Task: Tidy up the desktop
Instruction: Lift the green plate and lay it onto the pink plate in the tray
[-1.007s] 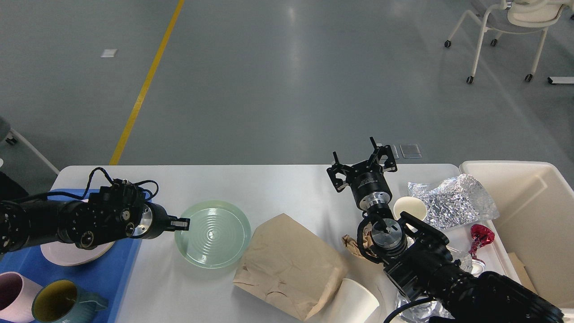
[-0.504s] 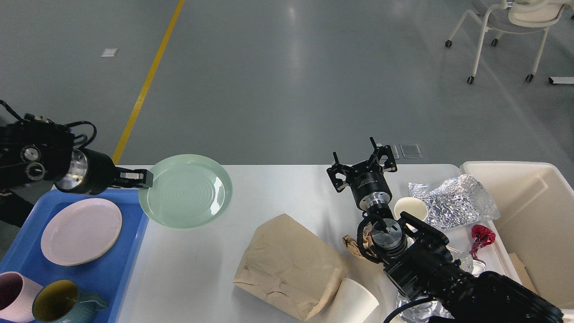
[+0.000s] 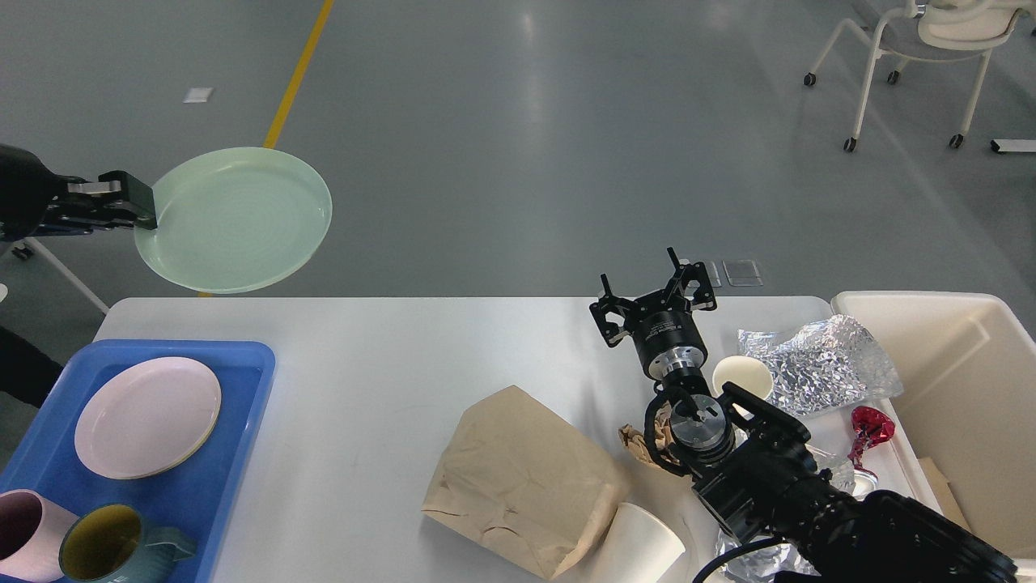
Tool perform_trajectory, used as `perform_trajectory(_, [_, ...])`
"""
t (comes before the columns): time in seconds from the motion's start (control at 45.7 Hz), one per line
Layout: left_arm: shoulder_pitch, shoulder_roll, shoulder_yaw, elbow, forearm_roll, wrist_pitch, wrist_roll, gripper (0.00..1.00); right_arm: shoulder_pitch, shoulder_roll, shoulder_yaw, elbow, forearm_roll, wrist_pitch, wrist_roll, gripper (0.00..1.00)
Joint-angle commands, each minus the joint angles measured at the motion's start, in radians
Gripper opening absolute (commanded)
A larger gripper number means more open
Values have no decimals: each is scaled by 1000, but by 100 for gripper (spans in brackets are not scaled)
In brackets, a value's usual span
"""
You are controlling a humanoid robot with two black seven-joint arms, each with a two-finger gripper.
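The desktop [image 3: 388, 380] fills the lower half of the frame, its long axis running left to right and its far edge level across the middle of the picture, with rounded corners at the far left and far right.

At the upper left the left gripper [image 3: 144, 209] is clamped on the rim of a pale green plate [image 3: 235, 219], which it holds in the air above the floor beyond the desktop's far left corner, the plate's face tilted toward the camera.

At the lower left a blue tray [image 3: 243, 380] lies on the desktop; in it are a pink plate [image 3: 147, 417], a pink mug [image 3: 20, 534] and a teal mug [image 3: 113, 544] with a yellow inside, the two mugs touching at the bottom edge.

In the lower middle a crumpled brown paper bag [image 3: 518, 478] lies flat, with a white paper cup [image 3: 639, 546] on its side just beside it.

The right gripper [image 3: 654, 304] hangs over the desktop's far edge with its fingers spread and nothing between them. Right of it stand another paper cup [image 3: 740, 374], upright, and crumpled silver foil [image 3: 825, 364]; a red wrapper [image 3: 870, 427] lies below the foil.

At the right edge a cream bin [image 3: 971, 389] shows a brown scrap at its lower left wall
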Motion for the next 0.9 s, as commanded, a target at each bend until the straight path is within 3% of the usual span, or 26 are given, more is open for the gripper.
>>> perform_trajectory(0.0, [105, 5, -2, 122, 63, 5, -64, 0, 1, 0, 0, 0, 0, 0, 0, 100])
perform_trajectory(0.109, [216, -2, -2, 275, 195, 46, -196, 0, 1, 0, 0, 0, 0, 0, 0, 100])
perform_trajectory(0.241, [425, -51, 1, 527, 285, 209, -378, 0, 1, 0, 0, 0, 0, 0, 0, 100])
perform_trajectory(0.394, [588, -176, 0, 776, 281, 255, -494, 0, 1, 0, 0, 0, 0, 0, 0, 100])
perform_trajectory(0.504, [665, -238, -5, 840, 277, 284, -508, 0, 1, 0, 0, 0, 0, 0, 0, 100])
perform_trajectory(0.613, [709, -274, -3, 846, 233, 300, -489, 0, 1, 0, 0, 0, 0, 0, 0, 100])
perform_trajectory(0.701, [741, -334, -2, 888, 199, 307, -449, 0, 1, 0, 0, 0, 0, 0, 0, 100])
perform_trajectory(0.876, [801, -424, -3, 971, 170, 323, -443, 0, 1, 2, 0, 0, 0, 0, 0, 100])
